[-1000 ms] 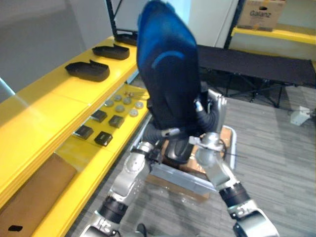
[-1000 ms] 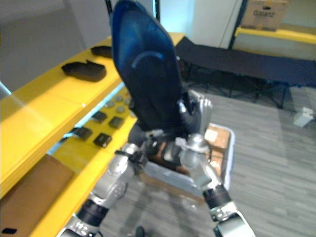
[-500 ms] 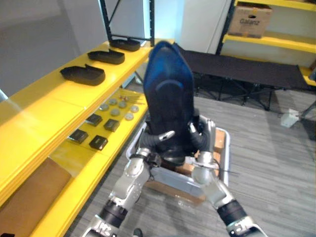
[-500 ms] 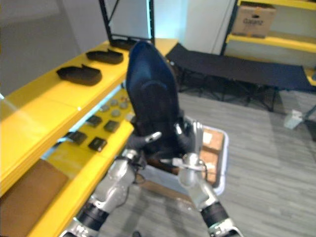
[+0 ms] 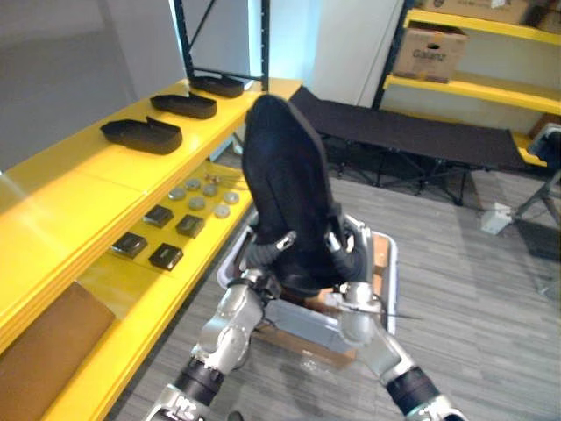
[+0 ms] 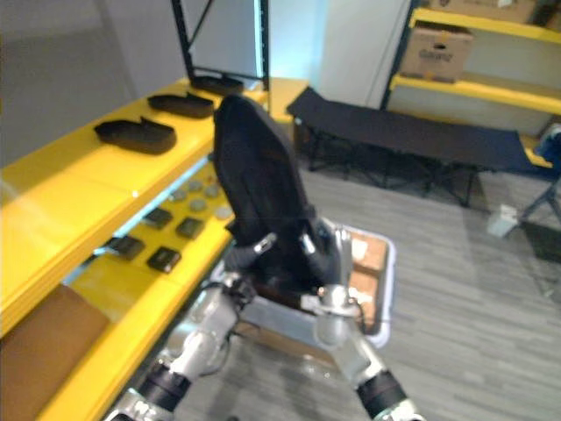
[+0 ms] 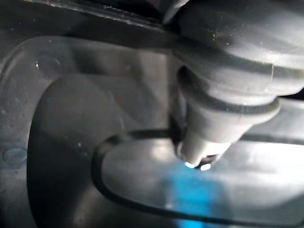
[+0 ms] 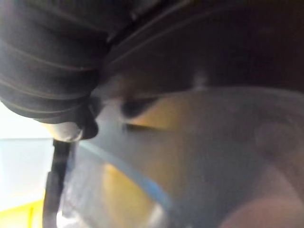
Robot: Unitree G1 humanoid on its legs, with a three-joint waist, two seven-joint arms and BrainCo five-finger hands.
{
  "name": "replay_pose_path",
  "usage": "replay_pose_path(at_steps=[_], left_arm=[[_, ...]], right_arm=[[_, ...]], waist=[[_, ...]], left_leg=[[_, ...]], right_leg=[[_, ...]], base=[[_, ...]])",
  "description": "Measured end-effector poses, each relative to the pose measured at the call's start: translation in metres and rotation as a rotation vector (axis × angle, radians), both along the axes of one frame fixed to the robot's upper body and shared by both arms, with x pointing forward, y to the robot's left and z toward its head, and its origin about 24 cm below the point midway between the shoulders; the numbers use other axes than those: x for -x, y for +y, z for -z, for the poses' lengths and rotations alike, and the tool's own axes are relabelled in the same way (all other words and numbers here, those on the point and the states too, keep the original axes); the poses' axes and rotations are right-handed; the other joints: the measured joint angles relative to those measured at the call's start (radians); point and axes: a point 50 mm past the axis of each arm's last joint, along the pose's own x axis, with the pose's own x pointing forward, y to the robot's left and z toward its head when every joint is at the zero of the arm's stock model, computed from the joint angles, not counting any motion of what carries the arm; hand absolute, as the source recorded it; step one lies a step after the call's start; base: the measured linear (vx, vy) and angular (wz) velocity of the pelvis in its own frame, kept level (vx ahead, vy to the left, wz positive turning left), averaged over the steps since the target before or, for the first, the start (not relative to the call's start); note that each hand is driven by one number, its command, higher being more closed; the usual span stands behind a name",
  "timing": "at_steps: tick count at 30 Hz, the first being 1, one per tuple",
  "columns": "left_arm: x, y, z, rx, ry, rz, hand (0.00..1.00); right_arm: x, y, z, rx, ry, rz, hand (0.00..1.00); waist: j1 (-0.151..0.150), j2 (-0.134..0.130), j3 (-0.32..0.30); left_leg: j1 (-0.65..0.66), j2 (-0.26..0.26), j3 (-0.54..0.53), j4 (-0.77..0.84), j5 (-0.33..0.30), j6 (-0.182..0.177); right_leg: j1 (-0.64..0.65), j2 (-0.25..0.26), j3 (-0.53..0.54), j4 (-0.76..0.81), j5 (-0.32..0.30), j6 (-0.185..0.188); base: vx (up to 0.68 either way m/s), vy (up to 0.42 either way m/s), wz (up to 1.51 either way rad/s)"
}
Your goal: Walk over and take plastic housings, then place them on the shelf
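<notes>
I am holding the big black plastic housing [image 5: 285, 180] upright in front of me, just above the grey bin [image 5: 391, 263] on the floor. My left hand [image 5: 266, 253] is clamping its lower left edge and my right hand [image 5: 344, 252] its lower right edge, fingers curling onto it from both sides. To my left, the yellow shelf [image 5: 79, 189] is carrying three more dark housings [image 5: 140, 134] along its top level, toward the far end and well apart from mine.
</notes>
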Motion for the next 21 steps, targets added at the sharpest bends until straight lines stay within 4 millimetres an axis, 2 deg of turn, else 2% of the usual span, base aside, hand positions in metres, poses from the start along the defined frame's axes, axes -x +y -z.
replay_pose_path(at_steps=[2,5,8,10,13,16,18,19,21], left_arm=[[0.001,0.001,0.001,-0.046,-0.011,-0.015,1.00],[0.005,0.007,-0.010,-0.172,-0.107,-0.084,1.00],[0.013,0.014,-0.033,-0.272,-0.273,-0.216,1.00],[0.016,0.026,-0.051,-0.337,-0.385,-0.380,1.00],[0.016,0.044,-0.062,-0.403,-0.443,-0.568,1.00],[0.021,0.063,-0.061,-0.528,-0.457,-0.741,1.00],[0.028,0.079,-0.053,-0.638,-0.443,-0.841,1.00],[0.030,0.083,-0.051,-0.662,-0.438,-0.863,1.00],[0.035,0.093,-0.048,-0.738,-0.440,-0.924,1.00]], right_arm=[[0.003,0.000,0.005,-0.006,0.049,-0.058,0.00],[0.008,0.002,0.006,-0.059,0.097,-0.124,0.00],[0.010,0.003,-0.011,-0.184,0.089,-0.198,0.00],[0.008,-0.006,-0.029,-0.364,0.097,-0.316,0.00],[0.014,-0.015,-0.046,-0.520,0.053,-0.447,0.00],[0.022,-0.043,-0.065,-0.632,-0.085,-0.451,0.00],[0.029,-0.074,-0.074,-0.702,-0.202,-0.391,0.00],[0.032,-0.082,-0.074,-0.720,-0.227,-0.373,0.00],[0.043,-0.111,-0.071,-0.772,-0.294,-0.289,0.00]], waist=[[0.002,-0.001,-0.001],[0.001,-0.001,-0.001],[0.001,-0.001,-0.001],[0.000,-0.001,-0.001],[-0.001,-0.001,-0.001],[-0.005,-0.001,-0.001],[-0.009,0.000,0.000],[-0.014,0.000,0.000],[-0.030,-0.001,-0.001]], left_leg=[[0.000,-0.001,0.000,0.000,0.000,0.000],[0.000,-0.003,0.004,0.000,0.000,0.000],[0.003,-0.005,0.006,0.000,0.000,0.000],[0.016,-0.006,0.009,-0.001,0.000,0.000],[0.019,-0.005,0.011,-0.001,0.000,0.000],[0.020,-0.004,0.020,-0.001,-0.003,-0.003],[0.032,-0.002,0.042,-0.002,-0.010,-0.007],[0.035,-0.002,0.045,-0.002,-0.012,-0.008],[0.034,0.000,0.059,-0.002,-0.013,-0.007]], right_leg=[[-0.001,0.002,-0.002,0.000,0.000,-0.001],[-0.003,0.003,-0.003,0.003,-0.002,-0.002],[-0.003,0.003,-0.003,0.007,-0.002,-0.003],[-0.002,0.003,-0.002,0.018,-0.005,-0.007],[-0.002,0.004,0.000,0.020,-0.008,-0.009],[-0.003,0.003,0.006,0.020,-0.009,-0.009],[-0.006,0.002,0.029,0.017,-0.010,-0.006],[-0.006,0.001,0.032,0.016,-0.011,-0.006],[-0.016,0.002,0.046,0.015,-0.011,-0.005]], base=[[0.00,0.000,0.00],[0.00,0.000,-0.02],[0.00,0.000,0.00],[-0.01,0.017,-0.05],[-0.03,0.010,-0.04],[-0.04,0.019,-0.04],[-0.04,0.027,-0.22],[-0.03,0.024,-0.20],[-0.02,0.021,-0.20]])
